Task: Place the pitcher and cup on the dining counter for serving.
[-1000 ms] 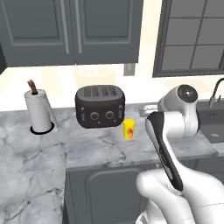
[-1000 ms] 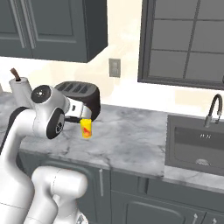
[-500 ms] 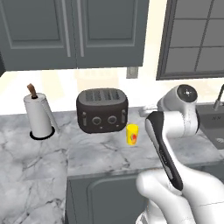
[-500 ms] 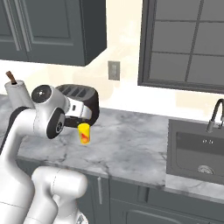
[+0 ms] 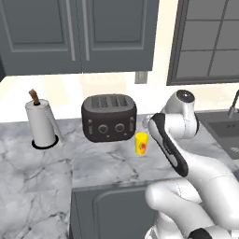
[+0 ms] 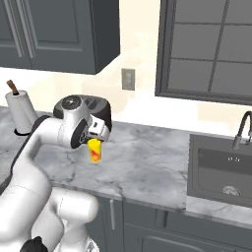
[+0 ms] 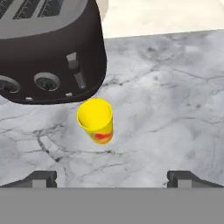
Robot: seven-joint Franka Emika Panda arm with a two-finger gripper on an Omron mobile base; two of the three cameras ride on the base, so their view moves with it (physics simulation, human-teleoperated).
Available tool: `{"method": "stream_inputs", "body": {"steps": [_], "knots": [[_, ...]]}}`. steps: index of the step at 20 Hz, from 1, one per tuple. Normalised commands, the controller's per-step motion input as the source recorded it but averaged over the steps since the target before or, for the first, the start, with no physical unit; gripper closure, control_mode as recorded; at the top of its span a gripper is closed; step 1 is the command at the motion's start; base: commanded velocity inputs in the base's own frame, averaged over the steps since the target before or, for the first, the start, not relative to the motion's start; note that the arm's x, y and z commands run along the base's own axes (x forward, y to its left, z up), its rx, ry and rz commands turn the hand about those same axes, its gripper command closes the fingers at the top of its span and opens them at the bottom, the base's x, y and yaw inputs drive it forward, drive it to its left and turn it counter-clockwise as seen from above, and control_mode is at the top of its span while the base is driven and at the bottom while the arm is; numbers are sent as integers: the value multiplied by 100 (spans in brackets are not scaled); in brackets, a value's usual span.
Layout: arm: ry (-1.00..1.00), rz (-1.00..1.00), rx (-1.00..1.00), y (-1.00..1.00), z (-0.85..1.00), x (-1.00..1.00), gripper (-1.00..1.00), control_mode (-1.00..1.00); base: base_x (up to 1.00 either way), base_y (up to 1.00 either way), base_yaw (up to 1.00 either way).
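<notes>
I have the yellow cup (image 7: 96,119) upright on the marble counter (image 7: 175,109), ahead of my gripper (image 7: 112,178) and between its wide-spread, empty fingertips. The red mark on its side is too blurred to read. The black toaster (image 7: 48,48) stands just beyond. My arm is folded, hand tilted downward.

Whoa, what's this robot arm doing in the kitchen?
The white arm is lining itself up over a small yellow cup with a red mark, which stands on the marble counter just in front of a black toaster. Its fingers are spread wide open on either side of the view above the cup and hold nothing yet. A paper towel roll stands further left, and a sink sits off to the right.
</notes>
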Motion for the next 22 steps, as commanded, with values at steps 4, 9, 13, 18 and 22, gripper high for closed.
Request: {"method": "stream_inputs", "body": {"steps": [4, 9, 13, 18, 22], "knots": [[31, 6, 14, 18, -40, 41, -100, -100, 0, 0, 0], [21, 3, 10, 7, -31, 36, -100, -100, 0, 0, 0], [13, 0, 0, 3, -49, 50, -100, -100, 0, 0, 0], [8, -4, -10, 0, -69, 22, -100, -100, 0, 0, 0], [2, -4, -4, 0, -30, 18, -100, -100, 0, 0, 0]]}}
